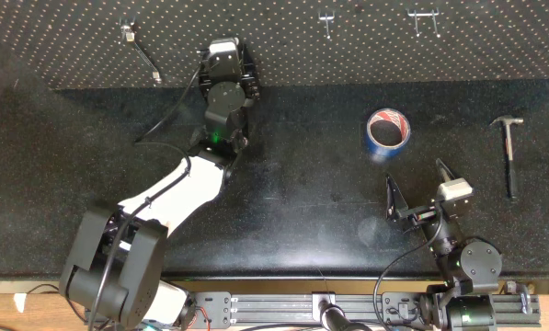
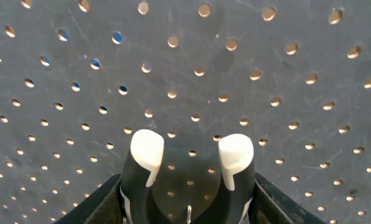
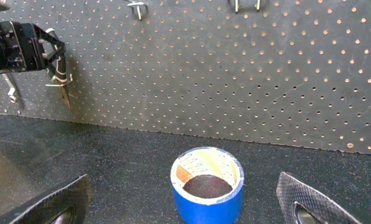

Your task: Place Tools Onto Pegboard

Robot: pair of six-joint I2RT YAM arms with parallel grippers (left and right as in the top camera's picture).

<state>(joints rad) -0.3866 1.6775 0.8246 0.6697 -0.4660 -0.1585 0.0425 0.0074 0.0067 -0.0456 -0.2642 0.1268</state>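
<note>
— Left gripper [image 2: 191, 155]?
— Closed around the pliers' handles, facing the black perforated pegboard [image 2: 266, 74].
— Right gripper [image 1: 414, 173]?
— Spread wide, empty; blue tape roll [image 1: 387, 131] just beyond it on the black worktop [image 1: 302, 184], black-handled hammer [image 1: 509, 152] farther right.

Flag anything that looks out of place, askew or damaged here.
Nothing stands out. The blue tape roll sits flat on the table and the hammer lies flat nearby, both intact and neither yet hung.
</note>
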